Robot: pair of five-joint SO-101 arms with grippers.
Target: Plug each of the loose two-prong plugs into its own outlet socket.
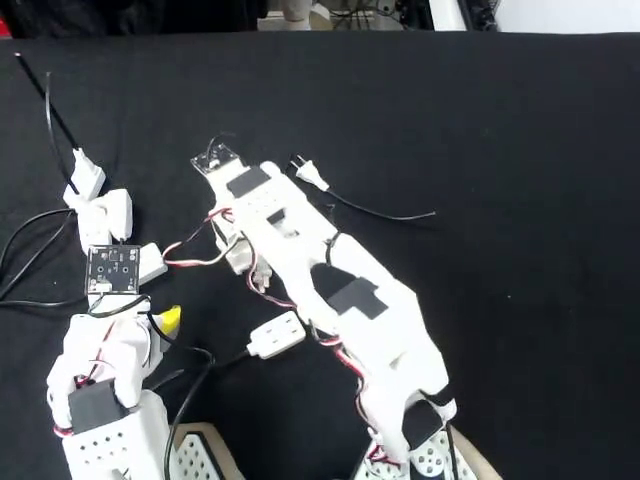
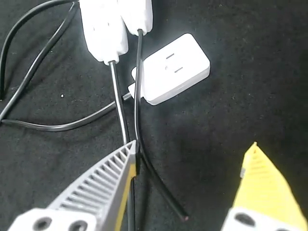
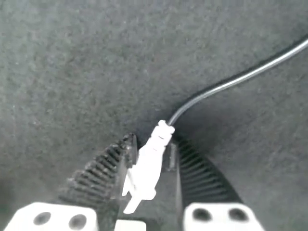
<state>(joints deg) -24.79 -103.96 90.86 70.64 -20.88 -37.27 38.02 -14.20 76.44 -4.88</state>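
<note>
My right gripper (image 3: 151, 144) is closing on a small white two-prong plug (image 3: 147, 166), whose dark cord (image 3: 231, 82) trails away over the black cloth. In the high view this gripper (image 1: 218, 158) lies far out on the table. Just beside its arm is a second loose white plug (image 1: 310, 173) with a thin black cord. My left gripper (image 2: 192, 144) stands open above a white outlet socket (image 2: 175, 70) with two slots facing up. Two more white bodies (image 2: 103, 29) with black cords lie beside that socket. The cords run between my left gripper's grey and yellow fingers (image 2: 260, 183).
Another white outlet block (image 1: 277, 335) on a black cable lies between the two arms near the front. Black cables (image 1: 30, 250) loop at the table's left edge. A black cloth (image 1: 500, 120) covers the table, and its right half is bare.
</note>
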